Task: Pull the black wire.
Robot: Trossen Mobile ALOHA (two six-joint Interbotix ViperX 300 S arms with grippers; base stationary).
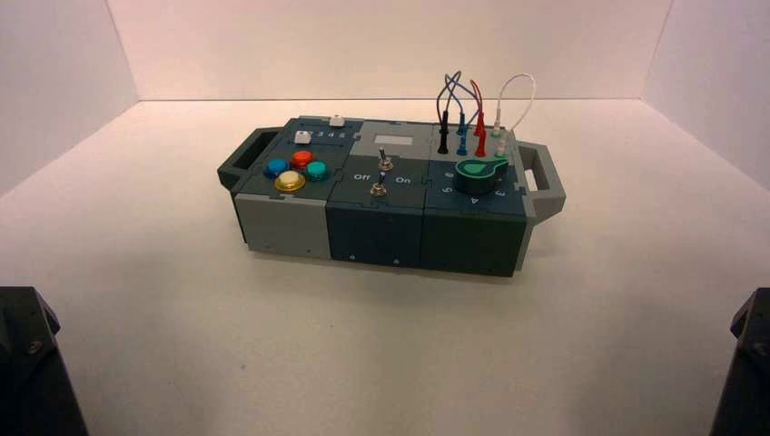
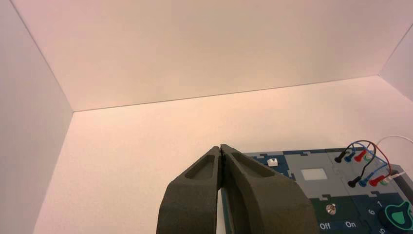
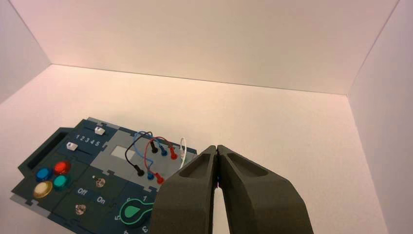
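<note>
Waiting near the box's front, one on each side, the left gripper (image 2: 220,147) and right gripper (image 3: 217,148) have their fingers together, holding nothing. Beyond, the black wire (image 1: 441,113) arches over the box's (image 1: 381,195) far right part, plugged in at both ends.

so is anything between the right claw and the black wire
Yes, probably: from the right claw, the white wire and red wire stand before the black wire.
</note>
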